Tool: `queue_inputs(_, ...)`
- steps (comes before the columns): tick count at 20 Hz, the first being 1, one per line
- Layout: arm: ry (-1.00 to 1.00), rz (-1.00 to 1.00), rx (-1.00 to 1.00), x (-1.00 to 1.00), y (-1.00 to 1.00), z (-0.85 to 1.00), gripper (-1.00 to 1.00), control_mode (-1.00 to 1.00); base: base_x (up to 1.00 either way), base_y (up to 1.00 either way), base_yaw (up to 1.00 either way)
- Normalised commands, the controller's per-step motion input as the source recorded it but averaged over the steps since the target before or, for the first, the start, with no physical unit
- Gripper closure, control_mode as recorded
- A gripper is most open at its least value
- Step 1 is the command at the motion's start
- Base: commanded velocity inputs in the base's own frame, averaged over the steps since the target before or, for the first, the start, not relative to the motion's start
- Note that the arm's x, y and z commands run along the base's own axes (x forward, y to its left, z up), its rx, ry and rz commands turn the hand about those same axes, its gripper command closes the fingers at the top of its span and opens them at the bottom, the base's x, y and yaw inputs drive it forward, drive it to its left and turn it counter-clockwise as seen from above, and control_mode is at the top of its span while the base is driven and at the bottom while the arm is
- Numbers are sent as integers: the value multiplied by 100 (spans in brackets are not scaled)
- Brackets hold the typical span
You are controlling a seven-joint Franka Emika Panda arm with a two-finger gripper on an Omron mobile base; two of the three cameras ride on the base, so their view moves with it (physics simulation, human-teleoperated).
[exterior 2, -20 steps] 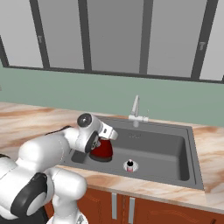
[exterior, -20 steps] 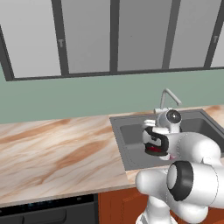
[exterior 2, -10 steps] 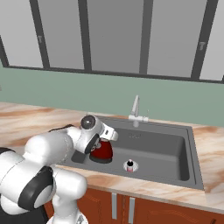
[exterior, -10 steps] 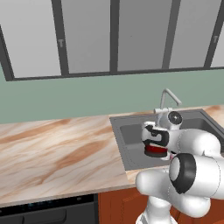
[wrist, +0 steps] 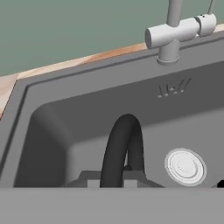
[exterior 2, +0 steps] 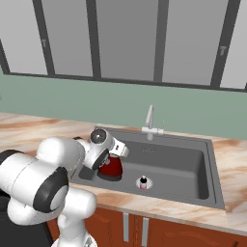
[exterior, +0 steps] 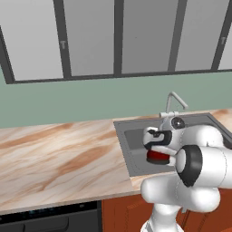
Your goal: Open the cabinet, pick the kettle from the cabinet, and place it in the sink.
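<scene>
Left of the claw: marbled tan worktop (exterior: 59, 154), bare, running up to the sink's left rim. Below its front edge, a dark appliance front (exterior: 50, 219) and reddish-brown low cabinets (exterior 2: 144, 229) with short silver handles.

At the claw: claw (exterior: 156, 144) sits low over the left part of the sink (exterior 2: 193, 166), a dark grey recessed basin. Its jaws stand narrow, closed on the black arched handle (wrist: 122, 148) of the kettle (exterior 2: 112, 167). The kettle's dark red rounded body hangs directly under the claw, inside the basin, near the left wall. Cannot tell whether its base touches the sink floor. In the hand view the black handle arches up the middle of the frame, with the basin's back wall behind it.

Right of the claw: round silver drain (exterior 2: 143, 181) in the basin floor, just beside the kettle and apart from it. Beyond the claw, on the back rim, a thin silver faucet (exterior 2: 150, 121). A faint embossed mark (wrist: 175, 87) on the basin's back wall below the faucet; not readable as letters. No other writing or labels legible.

Above the claw: pale green wall (exterior: 90, 97), then a row of grey panels in dark frames (exterior 2: 125, 41) with small silver fittings.
</scene>
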Motion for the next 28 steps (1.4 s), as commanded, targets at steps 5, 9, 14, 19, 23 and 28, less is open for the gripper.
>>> queue_inputs(5,0,-1,1,13,3,-25,100,-100,0,0,0)
queue_inputs(9,0,-2,0,15,2,-19,100,-100,0,0,0)
queue_inputs(14,0,-2,0,10,0,-19,100,-100,0,0,0)
queue_inputs(19,-4,-4,0,3,0,-22,100,-100,0,0,0)
queue_inputs(23,-5,-6,0,0,0,-25,100,-100,0,0,0)
queue_inputs(28,-2,-8,0,0,0,-26,100,-100,0,0,0)
